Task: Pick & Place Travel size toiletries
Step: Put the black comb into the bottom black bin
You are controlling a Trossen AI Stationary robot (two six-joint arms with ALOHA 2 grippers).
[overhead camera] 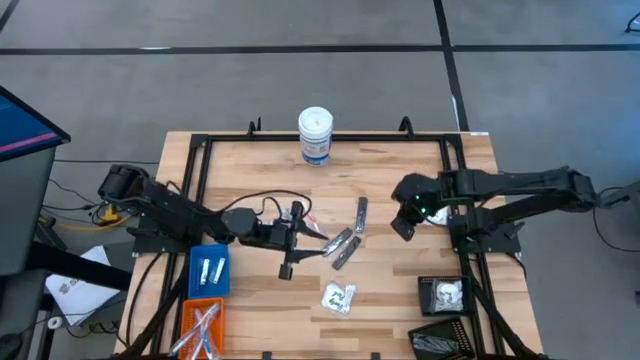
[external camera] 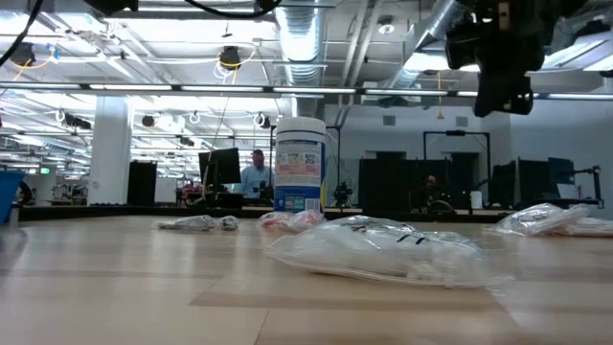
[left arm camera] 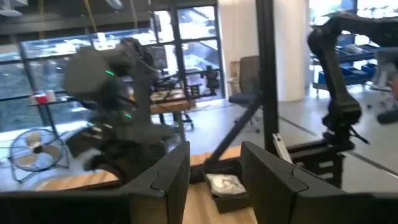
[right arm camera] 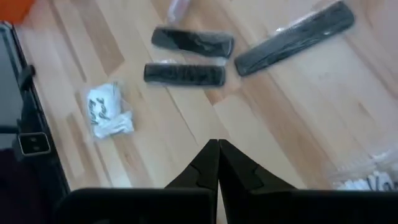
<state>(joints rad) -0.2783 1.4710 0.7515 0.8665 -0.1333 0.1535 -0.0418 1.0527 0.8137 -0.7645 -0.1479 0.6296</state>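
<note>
Two arms work over the wooden tabletop (overhead camera: 400, 290). Nearest the front edge, the orange bin (overhead camera: 198, 328) at the left corner holds thin white-and-red sticks (overhead camera: 205, 325), and the blue bin (overhead camera: 209, 271) just behind it holds two small tubes (overhead camera: 210, 269). At the right front corner, one black bin (overhead camera: 437, 338) holds slim dark pieces, and the black bin (overhead camera: 444, 294) behind it holds a clear packet with white contents.

One clear crinkly packet (overhead camera: 338, 297) lies loose on the bare wood near the front middle. Beyond it, three slim black pieces (right arm camera: 186, 74) lie close together at mid-table, two of them nearly touching and the third (overhead camera: 361, 214) set slightly apart and farther back.

The left gripper (overhead camera: 293, 242) hangs above the tabletop just left of the black pieces; its jaws stand apart with nothing visible between them in the left wrist view. The right gripper (overhead camera: 403, 225) hovers over the right side of the tabletop, raised clear of the surface; its jaws are pressed together and empty. Another clear packet (overhead camera: 437, 216) lies on the wood just beside the right gripper.

At the far edge, a tall white canister (overhead camera: 315, 135) with a blue label stands upright, well apart from the loose items.
</note>
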